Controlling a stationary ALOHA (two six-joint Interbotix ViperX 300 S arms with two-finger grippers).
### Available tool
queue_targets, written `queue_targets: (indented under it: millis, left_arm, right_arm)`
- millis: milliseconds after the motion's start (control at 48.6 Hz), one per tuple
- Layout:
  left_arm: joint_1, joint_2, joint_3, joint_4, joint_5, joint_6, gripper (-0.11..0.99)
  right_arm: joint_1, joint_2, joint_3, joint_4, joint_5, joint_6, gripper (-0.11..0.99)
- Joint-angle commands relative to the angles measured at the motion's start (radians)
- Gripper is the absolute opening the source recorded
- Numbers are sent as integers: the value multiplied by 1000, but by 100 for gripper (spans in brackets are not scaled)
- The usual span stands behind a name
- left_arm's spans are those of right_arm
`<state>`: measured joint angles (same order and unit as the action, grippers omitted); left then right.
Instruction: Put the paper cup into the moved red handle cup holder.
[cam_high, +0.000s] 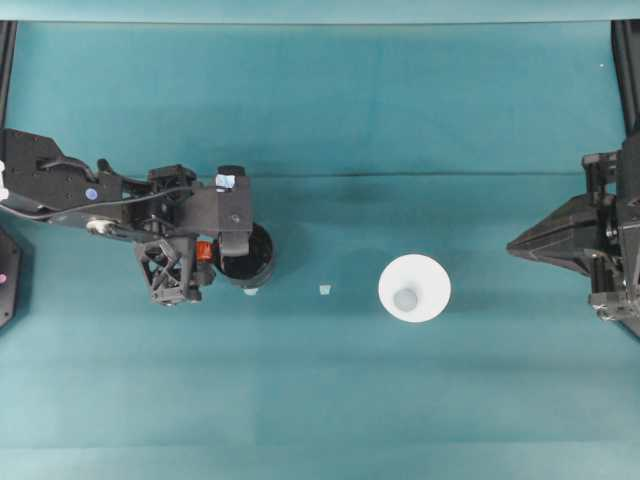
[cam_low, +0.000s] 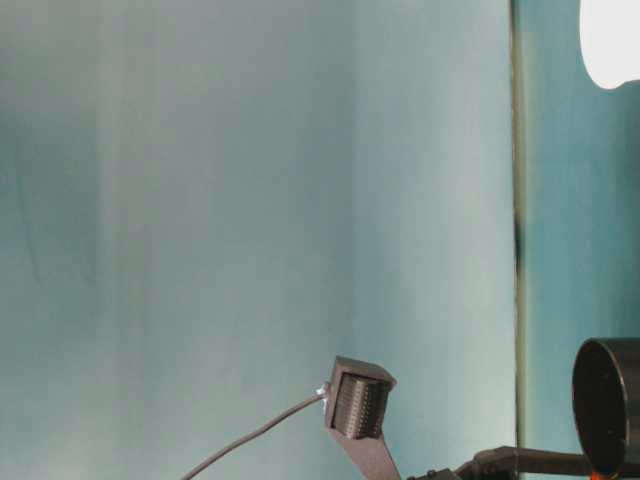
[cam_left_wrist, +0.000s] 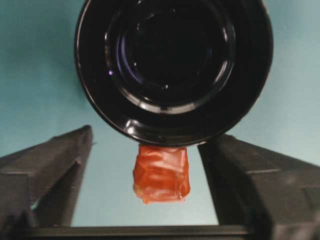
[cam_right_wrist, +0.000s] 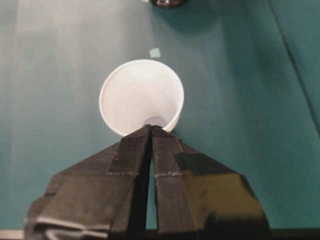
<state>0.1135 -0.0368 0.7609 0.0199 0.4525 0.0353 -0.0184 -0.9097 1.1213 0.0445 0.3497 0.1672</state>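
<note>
The white paper cup stands upright on the teal cloth, right of centre; its rim also shows in the table-level view. The black red handle cup holder stands to its left, with the orange-red handle tab pointing at my left gripper. In the left wrist view that gripper is open; the tab lies between the fingers, touching neither. My right gripper is shut and empty, its tips well above and to the right of the cup. From overhead it sits well right of the cup.
A small pale scrap lies on the cloth between holder and cup. Black frame posts stand at the table's far corners. Part of the left arm with a cable rises above the holder.
</note>
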Motion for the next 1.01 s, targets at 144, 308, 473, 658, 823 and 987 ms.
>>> queue_targets:
  millis: [144,308,473,658,823,987]
  left_arm:
    - [-3,-20,8,3,-8,3,42]
    - [-8,-31,12,2,-12,5,29]
    - [-8,-41,12,3,-9,12,29]
    - [-14,-86,-31,3,26,14,29]
    - [-20,-140,-94,3,127,14,29]
    - [-61,-152,-186,2,221,14,29]
  right_arm:
    - [-3,6,-20,0,-5,9,-8]
    - [-3,6,-21,0,-5,9,-8]
    - [-3,6,-21,0,-5,9,-8]
    - [-3,6,-21,2,-5,9,-8]
    - [-3,6,-21,2,-5,9,-8]
    - [-3,6,-21,2,-8,9,-8]
